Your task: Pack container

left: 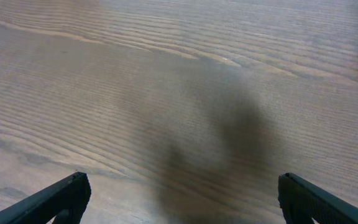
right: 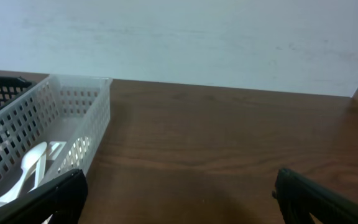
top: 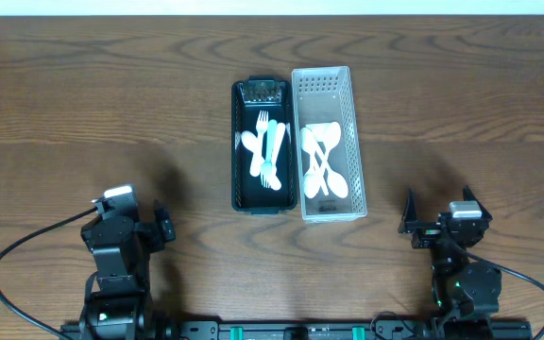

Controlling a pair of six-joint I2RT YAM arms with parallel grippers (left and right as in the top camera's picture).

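A black slotted container [top: 242, 151] and a white slotted container [top: 355, 142] stand side by side at the table's middle. White plastic forks [top: 267, 151] lie in the black one; white spoons [top: 324, 165] lie in the white one. The right wrist view shows the white container [right: 61, 118] at its left, with spoons [right: 33, 163] inside. My left gripper [top: 161, 225] rests at the near left, open and empty, over bare wood in its wrist view [left: 182, 196]. My right gripper [top: 439, 215] sits at the near right, open and empty [right: 179, 196].
The wooden table [top: 83, 113] spreads around both containers. A pale wall [right: 197, 37] rises behind the table's far edge. Black cables [top: 8, 274] loop from the arm bases along the near edge.
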